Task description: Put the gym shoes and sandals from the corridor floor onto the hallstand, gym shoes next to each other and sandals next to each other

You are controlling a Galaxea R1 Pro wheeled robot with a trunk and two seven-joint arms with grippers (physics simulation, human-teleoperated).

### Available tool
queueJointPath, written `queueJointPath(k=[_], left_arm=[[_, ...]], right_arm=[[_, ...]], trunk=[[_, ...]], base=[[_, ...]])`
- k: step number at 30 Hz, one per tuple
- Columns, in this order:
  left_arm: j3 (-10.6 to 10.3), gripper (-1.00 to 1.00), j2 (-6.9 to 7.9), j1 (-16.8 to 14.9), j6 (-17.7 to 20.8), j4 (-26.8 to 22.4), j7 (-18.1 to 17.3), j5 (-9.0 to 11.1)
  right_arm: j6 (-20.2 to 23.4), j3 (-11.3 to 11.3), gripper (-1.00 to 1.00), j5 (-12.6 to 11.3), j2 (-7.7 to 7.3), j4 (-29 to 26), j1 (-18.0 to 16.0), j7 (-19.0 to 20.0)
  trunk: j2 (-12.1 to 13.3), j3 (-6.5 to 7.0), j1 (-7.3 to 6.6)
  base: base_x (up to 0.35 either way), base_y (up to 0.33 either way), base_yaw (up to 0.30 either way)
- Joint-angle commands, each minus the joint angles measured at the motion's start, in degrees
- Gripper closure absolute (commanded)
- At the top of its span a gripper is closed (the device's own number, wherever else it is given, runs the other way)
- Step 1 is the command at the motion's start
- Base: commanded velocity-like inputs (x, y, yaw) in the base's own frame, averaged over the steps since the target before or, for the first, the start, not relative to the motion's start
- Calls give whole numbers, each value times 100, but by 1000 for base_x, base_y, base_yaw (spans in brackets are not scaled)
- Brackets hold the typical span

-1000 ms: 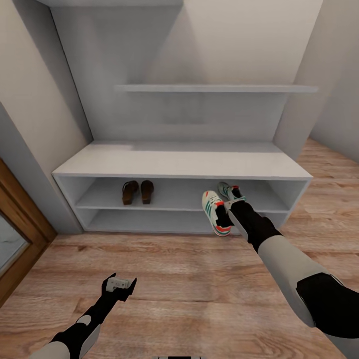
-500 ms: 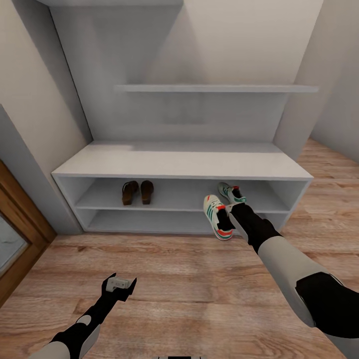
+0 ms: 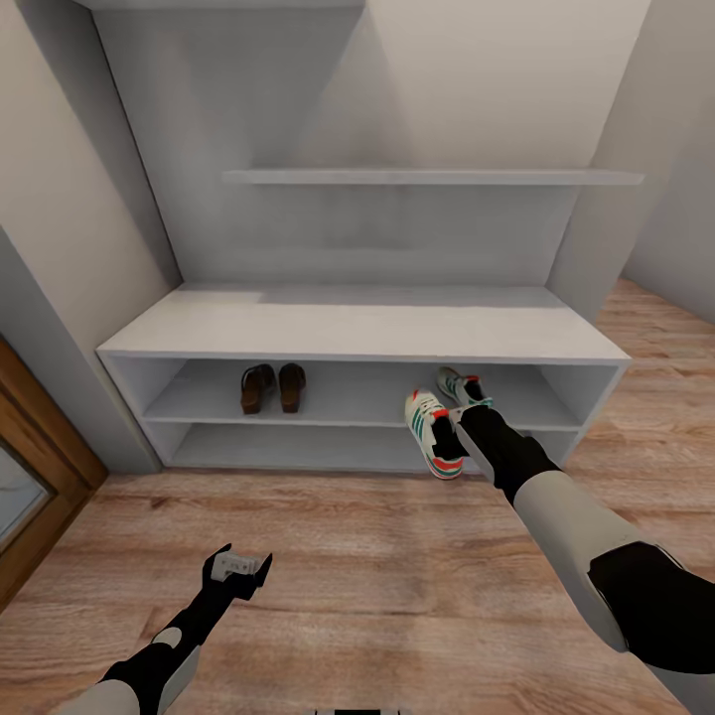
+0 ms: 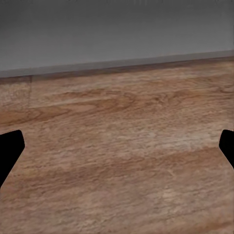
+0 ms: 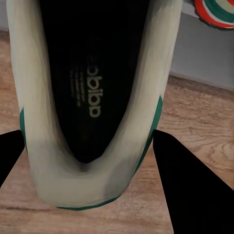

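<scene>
The right gripper (image 3: pixel 455 425) is clamped on one gym shoe (image 3: pixel 431 432) by its heel; tilted, it may catch the hallstand (image 3: pixel 357 333) shelf edge; the left gripper (image 3: pixel 236 569) gapes empty.

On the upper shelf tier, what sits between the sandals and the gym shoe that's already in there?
Nothing: in the head view the shelf board is bare from the two sandals across to the placed gym shoe.

Pale walls (image 3: pixel 497 89) (wooden door frame (image 3: pixel 40 437) at left)
</scene>
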Motion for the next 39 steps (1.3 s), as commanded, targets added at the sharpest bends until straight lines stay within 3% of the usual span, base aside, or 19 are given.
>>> queueJointPath(k=[1,27,31,34,39], left_arm=[[0,-100,0,-1,0,0,0,0],[-8,-100,-7,-2,-8,10,-7,-6],[-20,-100,21,1,-18,238,-55,-38],[-72,-100,105,1,-28,497,-239,-234],[-119,-100,398,0,-34,665,-797,-754]], right_arm=[[-1,0,100,-6,0,2,0,-8],[-1,1,100,-2,0,17,-1,-15],[-1,1,100,0,0,17,3,-15],[-1,1,100,0,0,17,6,-15],[-1,1,100,1,0,67,7,-15]], trunk=[[0,0,0],[0,0,0],[0,0,0],[0,0,0],[0,0,0]], base=[[47,0,0],[110,0,0],[37,0,0],[13,0,0],[4,0,0]])
